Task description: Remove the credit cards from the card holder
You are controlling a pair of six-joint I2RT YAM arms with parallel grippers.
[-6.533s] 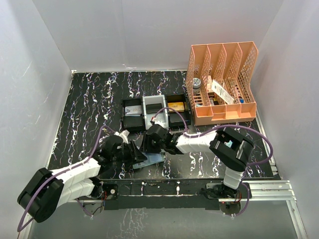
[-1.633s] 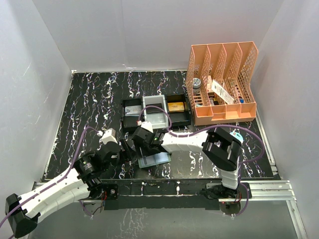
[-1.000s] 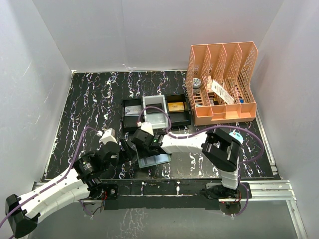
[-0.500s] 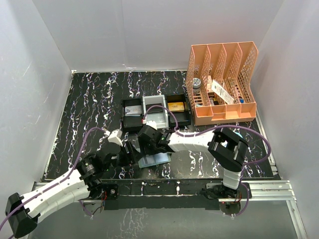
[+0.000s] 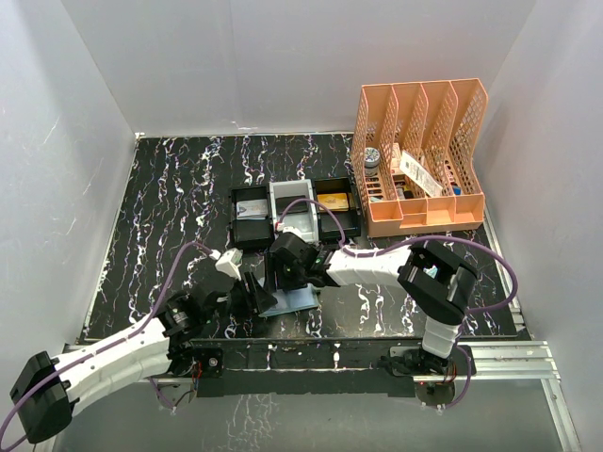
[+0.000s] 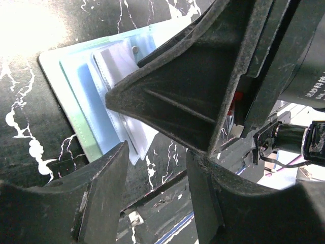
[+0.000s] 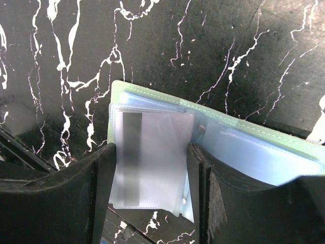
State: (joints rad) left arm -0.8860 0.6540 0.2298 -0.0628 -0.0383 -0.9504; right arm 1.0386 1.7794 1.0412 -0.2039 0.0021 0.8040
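The card holder (image 5: 300, 299) lies open near the table's front edge, green-rimmed with pale blue pockets (image 7: 264, 152). One of the credit cards (image 7: 133, 152), with a dark stripe, shows through a frosted sleeve of the holder. My right gripper (image 5: 283, 282) points down over that sleeve and is open (image 7: 151, 193), one finger along each side of the sleeve. My left gripper (image 5: 256, 294) sits just left of the holder, low over the table. It is open (image 6: 152, 198), with only table between its fingers. In the left wrist view the right gripper's black body hides much of the card holder (image 6: 76, 86).
A row of three trays, black, white, black (image 5: 297, 212), stands just behind the holder. An orange file organiser (image 5: 419, 160) with small items fills the back right. The metal front rail (image 5: 490, 358) runs right below the work spot.
My left gripper has risen slightly, and its jaws have opened wider. My right gripper has shifted slightly right over the holder.
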